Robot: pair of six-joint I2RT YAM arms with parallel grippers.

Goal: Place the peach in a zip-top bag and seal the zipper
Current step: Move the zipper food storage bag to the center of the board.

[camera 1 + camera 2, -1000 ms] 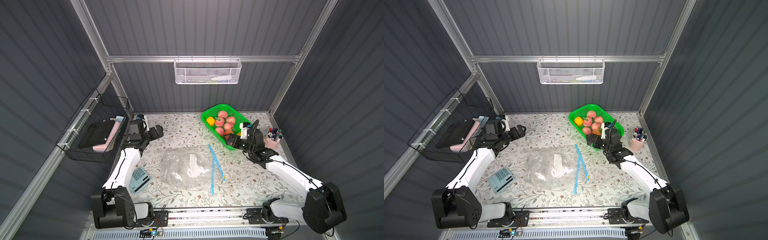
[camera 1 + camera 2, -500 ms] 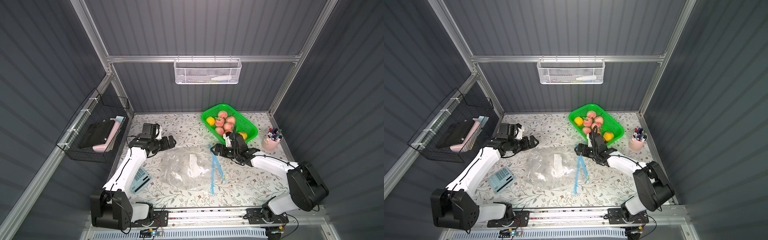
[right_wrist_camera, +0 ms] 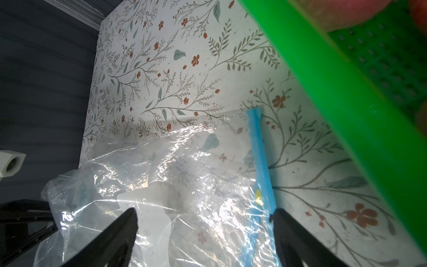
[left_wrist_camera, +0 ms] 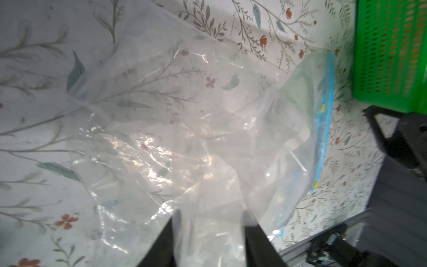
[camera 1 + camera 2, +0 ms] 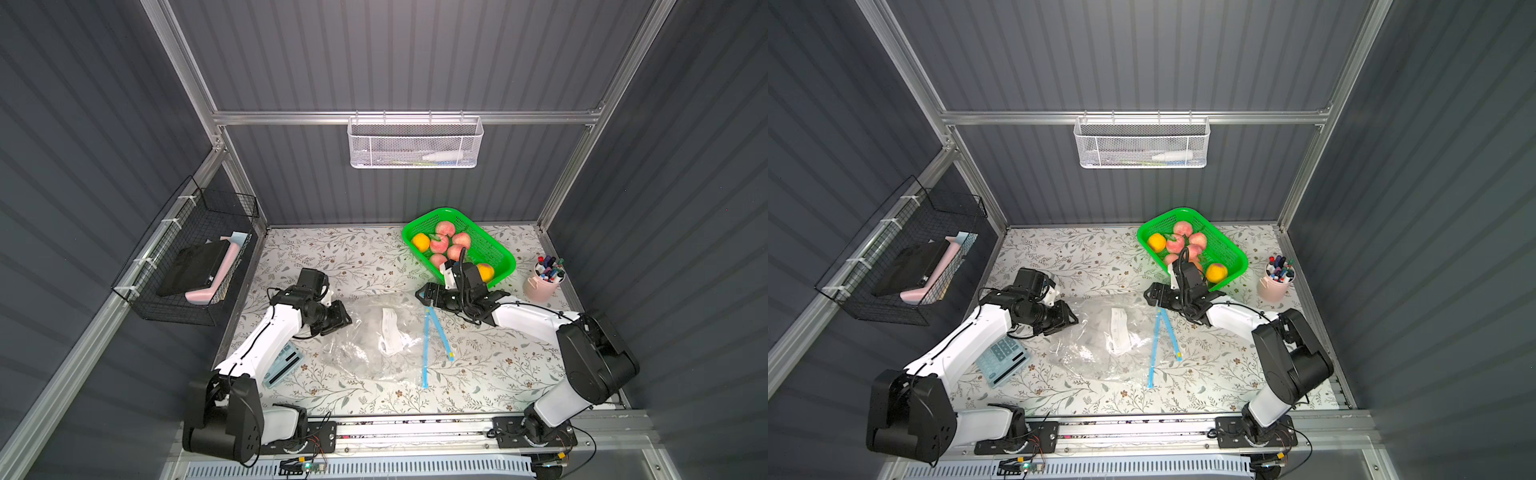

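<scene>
Peaches [image 5: 444, 227] sit piled in the green mesh basket [image 5: 488, 237], right of centre in both top views. The zip-top bag [image 5: 374, 332] lies crumpled mid-frame on the floral surface [image 5: 332, 257]. It's thin glossy film with its blue zipper strips [image 5: 426, 353] splayed. The right claw [image 5: 424, 293] hovers with jaws wide at the zipper end, probably to open the mouth. The left claw [image 5: 343, 318] has film between its narrowed jaws, but I can't tell if it's pinching.

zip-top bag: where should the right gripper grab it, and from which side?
One blue zipper strip, mid-length, coming down from the side of the green basket. The zip-top bag lies flat with its mouth toward the right gripper, and the two strips splay in a V, so one lip can probably be pinched alone.
</scene>
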